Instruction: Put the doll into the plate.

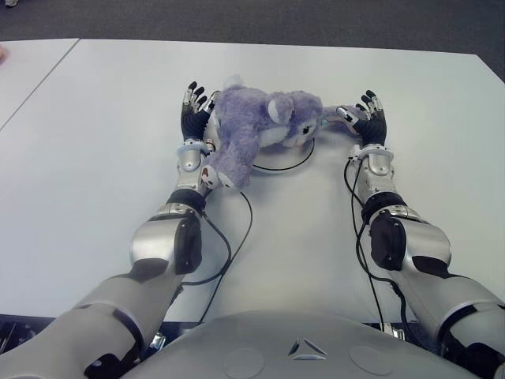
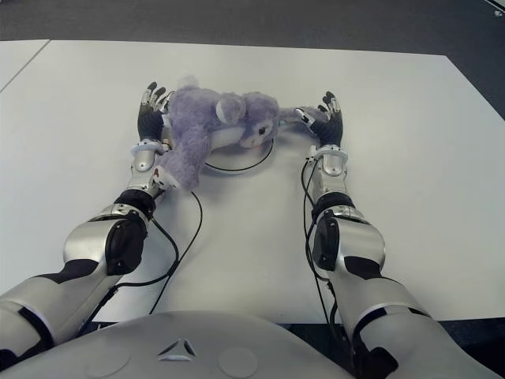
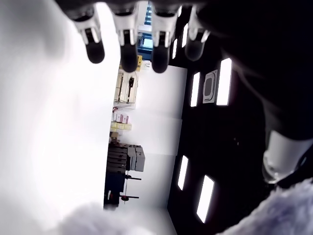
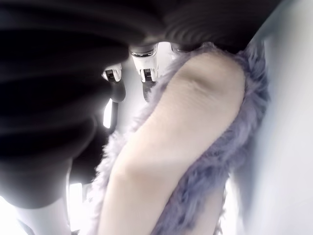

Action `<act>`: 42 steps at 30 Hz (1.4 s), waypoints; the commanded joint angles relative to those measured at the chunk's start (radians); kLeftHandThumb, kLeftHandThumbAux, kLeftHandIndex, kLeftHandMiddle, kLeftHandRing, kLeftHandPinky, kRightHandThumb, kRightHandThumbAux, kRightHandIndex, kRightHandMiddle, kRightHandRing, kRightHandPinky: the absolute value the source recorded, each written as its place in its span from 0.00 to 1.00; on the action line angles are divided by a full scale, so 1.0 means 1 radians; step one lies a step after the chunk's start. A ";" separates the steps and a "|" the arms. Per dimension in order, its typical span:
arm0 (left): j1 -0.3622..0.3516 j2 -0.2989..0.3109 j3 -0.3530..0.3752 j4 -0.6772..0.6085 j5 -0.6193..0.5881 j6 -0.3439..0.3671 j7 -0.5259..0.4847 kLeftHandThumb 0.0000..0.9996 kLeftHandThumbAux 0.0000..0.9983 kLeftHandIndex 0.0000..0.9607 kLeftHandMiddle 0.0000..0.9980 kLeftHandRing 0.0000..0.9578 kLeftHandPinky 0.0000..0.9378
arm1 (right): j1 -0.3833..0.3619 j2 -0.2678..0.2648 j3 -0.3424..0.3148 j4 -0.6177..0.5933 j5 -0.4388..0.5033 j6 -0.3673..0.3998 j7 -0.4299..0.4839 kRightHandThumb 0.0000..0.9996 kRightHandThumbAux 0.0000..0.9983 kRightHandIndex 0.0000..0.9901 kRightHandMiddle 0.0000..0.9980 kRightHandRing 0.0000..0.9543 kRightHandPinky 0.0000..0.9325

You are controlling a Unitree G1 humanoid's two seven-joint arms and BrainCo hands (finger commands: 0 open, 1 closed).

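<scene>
Doll [image 1: 256, 130] — one purple plush animal — lies over the single plate [image 1: 304, 155] on the white table [image 1: 95, 158], its legs trailing off the rim toward the left hand [image 1: 197, 114]. It looks soft, light and floppy, best held by the body. The left hand's fingers are spread beside it, gripping nothing. The right hand [image 1: 364, 118] has fingers extended against the doll's ear — no closed grasp seen.

fuzzy purple plush doll [image 1: 252, 126] on a smooth matt white table [image 1: 118, 126].
</scene>
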 commanded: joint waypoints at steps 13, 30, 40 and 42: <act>0.232 -0.022 0.023 0.136 -0.022 0.111 -0.015 0.00 0.61 0.10 0.12 0.12 0.12 | 0.223 0.142 -0.031 0.084 0.050 0.074 0.059 0.00 0.75 0.09 0.10 0.12 0.16; 0.235 -0.022 0.022 0.135 -0.014 0.109 -0.009 0.00 0.64 0.10 0.11 0.12 0.13 | 0.247 0.184 -0.009 0.082 0.024 0.061 0.037 0.00 0.76 0.10 0.11 0.13 0.18; 0.235 -0.020 0.014 0.136 -0.004 0.115 0.005 0.00 0.67 0.10 0.12 0.12 0.13 | 0.250 0.177 0.019 0.083 0.001 0.070 0.010 0.00 0.83 0.09 0.10 0.13 0.18; 0.235 -0.020 0.012 0.136 -0.001 0.114 0.007 0.00 0.67 0.09 0.11 0.12 0.13 | 0.251 0.175 0.024 0.083 0.000 0.073 0.008 0.00 0.83 0.09 0.10 0.13 0.19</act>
